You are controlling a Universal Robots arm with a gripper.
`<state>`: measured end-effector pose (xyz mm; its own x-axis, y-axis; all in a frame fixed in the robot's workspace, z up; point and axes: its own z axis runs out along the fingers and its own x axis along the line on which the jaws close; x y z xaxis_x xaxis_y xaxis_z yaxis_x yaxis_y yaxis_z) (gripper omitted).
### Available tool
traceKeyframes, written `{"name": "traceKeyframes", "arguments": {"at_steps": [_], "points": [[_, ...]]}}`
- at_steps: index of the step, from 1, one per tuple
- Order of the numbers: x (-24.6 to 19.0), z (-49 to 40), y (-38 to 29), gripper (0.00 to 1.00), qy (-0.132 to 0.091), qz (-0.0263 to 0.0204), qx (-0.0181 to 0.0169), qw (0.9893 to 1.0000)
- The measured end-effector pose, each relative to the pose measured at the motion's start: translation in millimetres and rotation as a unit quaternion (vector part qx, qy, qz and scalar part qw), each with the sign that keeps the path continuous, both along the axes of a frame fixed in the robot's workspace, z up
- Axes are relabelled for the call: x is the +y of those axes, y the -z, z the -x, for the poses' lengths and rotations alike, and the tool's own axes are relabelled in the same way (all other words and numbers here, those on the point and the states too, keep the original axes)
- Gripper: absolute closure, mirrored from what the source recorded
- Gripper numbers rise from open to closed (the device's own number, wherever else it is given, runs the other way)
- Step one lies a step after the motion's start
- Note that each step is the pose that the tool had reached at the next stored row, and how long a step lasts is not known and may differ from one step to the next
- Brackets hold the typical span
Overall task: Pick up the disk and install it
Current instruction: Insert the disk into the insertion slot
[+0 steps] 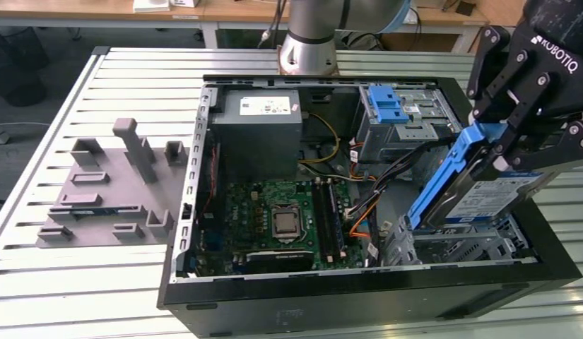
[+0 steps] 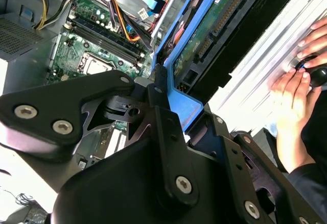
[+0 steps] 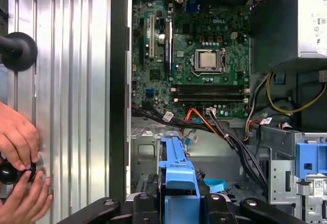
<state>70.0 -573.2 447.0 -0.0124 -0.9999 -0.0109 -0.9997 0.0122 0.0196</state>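
**Hand gripping the disk over the open computer case**

Seen in the exterior view, the black hand [image 1: 503, 138] is clamping the disk [image 1: 494, 194], its fingers closing on the upper end of the blue rail [image 1: 442, 183]. The disk is hanging tilted with its labelled face showing. It is sitting over the metal drive cage [image 1: 461, 247] in the near corner of the computer case [image 1: 367, 296], at the exterior view's right. Its lower end is reaching the cage's top, though whether it is touching the metal is hard to tell. The case is lying open on the slatted table [image 1: 131, 78], with the motherboard [image 1: 272, 219] and the grey power supply [image 1: 263, 131] showing inside. A blue latch [image 1: 390, 106] is sitting atop the far drive bay. A grey fixture [image 1: 107, 191] is resting on the table, apart from the case at the exterior view's left.

In the second wrist view, the hand's fingers [image 2: 162, 117] are pressing against the blue rail, and the disk's green circuit-board underside [image 2: 214, 25] is facing the camera. A person's hands [image 2: 288, 89] are resting on the table beside the case, fingertips at a small dark knob [image 2: 319, 76].

In the first wrist view, the blue rail [image 3: 176, 175] is standing between the black fingers, with the motherboard lying beyond it. The person's hands [image 3: 18, 137] are working at the dark knob on the table's slats, outside the case wall.
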Motion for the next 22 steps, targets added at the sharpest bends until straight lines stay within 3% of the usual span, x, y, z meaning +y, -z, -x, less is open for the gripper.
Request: {"name": "traceKeyframes", "arguments": {"at_steps": [22], "points": [[3.3, -2.4, 9.5, 0.64, -0.006, 0.0000, 0.0000, 1.0000]]}}
